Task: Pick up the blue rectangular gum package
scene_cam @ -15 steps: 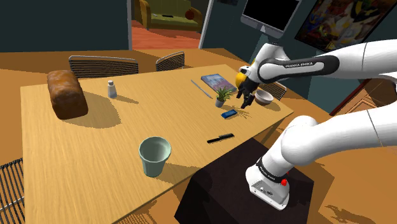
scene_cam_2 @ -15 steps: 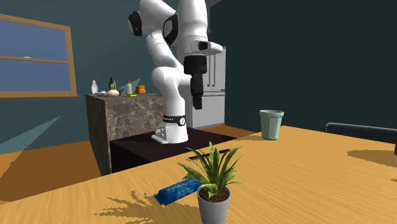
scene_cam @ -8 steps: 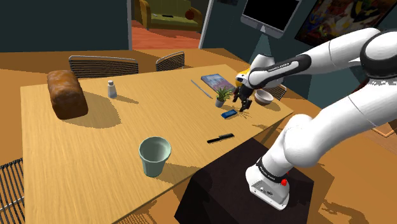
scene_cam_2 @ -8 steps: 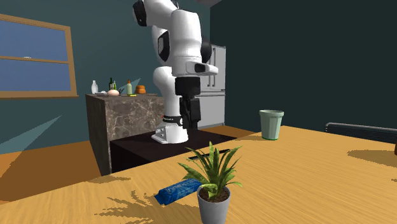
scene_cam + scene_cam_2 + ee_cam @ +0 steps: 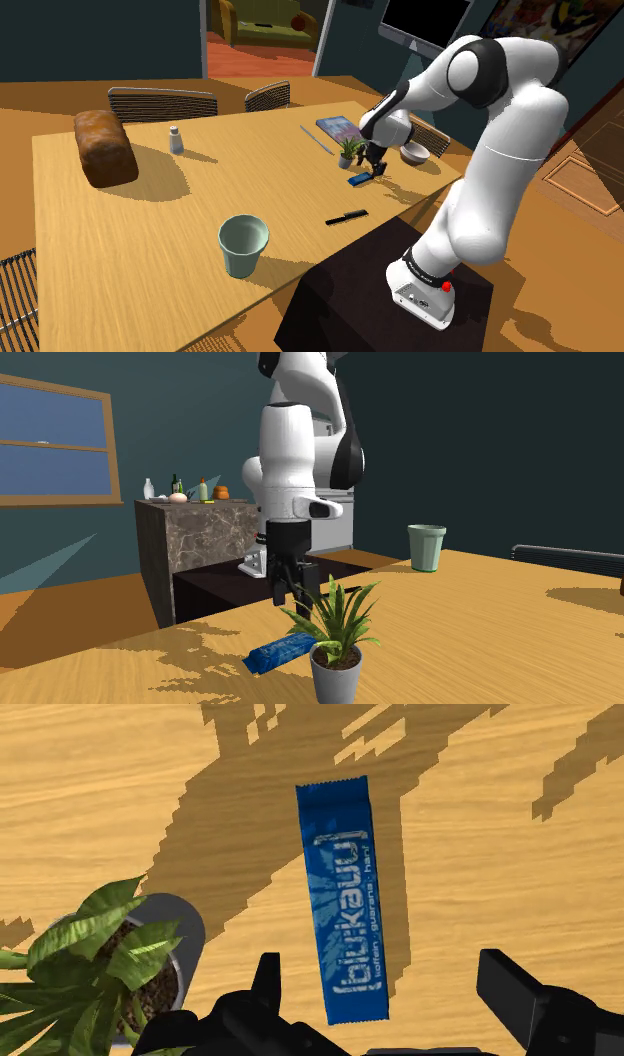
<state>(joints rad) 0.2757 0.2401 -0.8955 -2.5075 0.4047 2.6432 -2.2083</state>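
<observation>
The blue rectangular gum package lies flat on the wooden table, white lettering up, beside a small potted plant. My gripper hangs directly above it, open; the package's near end sits between the two spread fingers without touching them. In the shoulder view the gripper hovers just over the package near the table's right edge. From the second exterior view the gripper points down behind the package, a short way above the table top.
The potted plant stands right next to the gripper. A white bowl, a book, a black flat item, a green cup, a shaker and a bread loaf share the table.
The arm folded in and the gripper dropped from high above the table to just over the gum package, closing in on the plant. The package has not moved.
</observation>
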